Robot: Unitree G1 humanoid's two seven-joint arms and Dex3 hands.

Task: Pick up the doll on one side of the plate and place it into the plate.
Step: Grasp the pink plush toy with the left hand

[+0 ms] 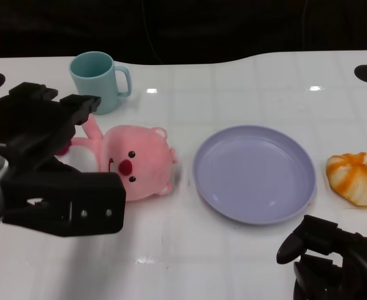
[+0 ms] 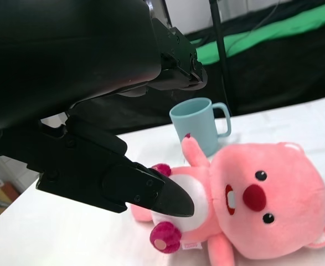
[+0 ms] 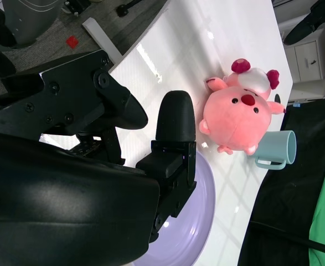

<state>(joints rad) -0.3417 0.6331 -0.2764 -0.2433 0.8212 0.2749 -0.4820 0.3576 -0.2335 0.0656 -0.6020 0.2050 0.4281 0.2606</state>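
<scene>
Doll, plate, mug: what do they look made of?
Doll: soft pink plush, going by its fuzzy nap and stitched features. Plate: lavender, smooth with a soft sheen; probably plastic or melamine, though glazed ceramic can't be ruled out. Mug: pale teal, matte and uniform in colour, likely plastic.

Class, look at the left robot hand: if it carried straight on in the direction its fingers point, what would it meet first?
Most likely the pink doll. In the left wrist view the left robot hand has its fingers apart, aimed at the doll's belly, apparently not yet touching. The teal mug stands behind the doll. Depth is uncertain.
</scene>
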